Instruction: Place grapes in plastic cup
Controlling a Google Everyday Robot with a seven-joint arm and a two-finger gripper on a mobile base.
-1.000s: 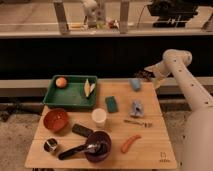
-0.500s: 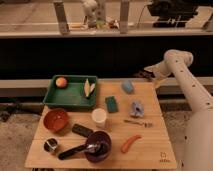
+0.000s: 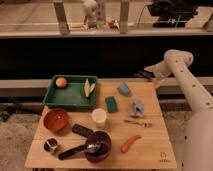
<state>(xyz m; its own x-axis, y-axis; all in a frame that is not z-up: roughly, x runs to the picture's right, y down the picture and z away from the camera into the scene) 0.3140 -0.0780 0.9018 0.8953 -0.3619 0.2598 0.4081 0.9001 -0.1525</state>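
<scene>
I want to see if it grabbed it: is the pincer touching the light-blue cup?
Apart. The camera view shows the pincer past the far edge of the table, with bare wood between it and the plastic cup.

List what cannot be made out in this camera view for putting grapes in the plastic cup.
1. Grapes: camera view, nothing on the table can be told as grapes; too small.
2. Gripper: beyond the table's far edge, right of the plastic cup; pale against the dark background, but too small to tell any load.
3. Plastic cup: upright or lying, too small to tell.
</scene>
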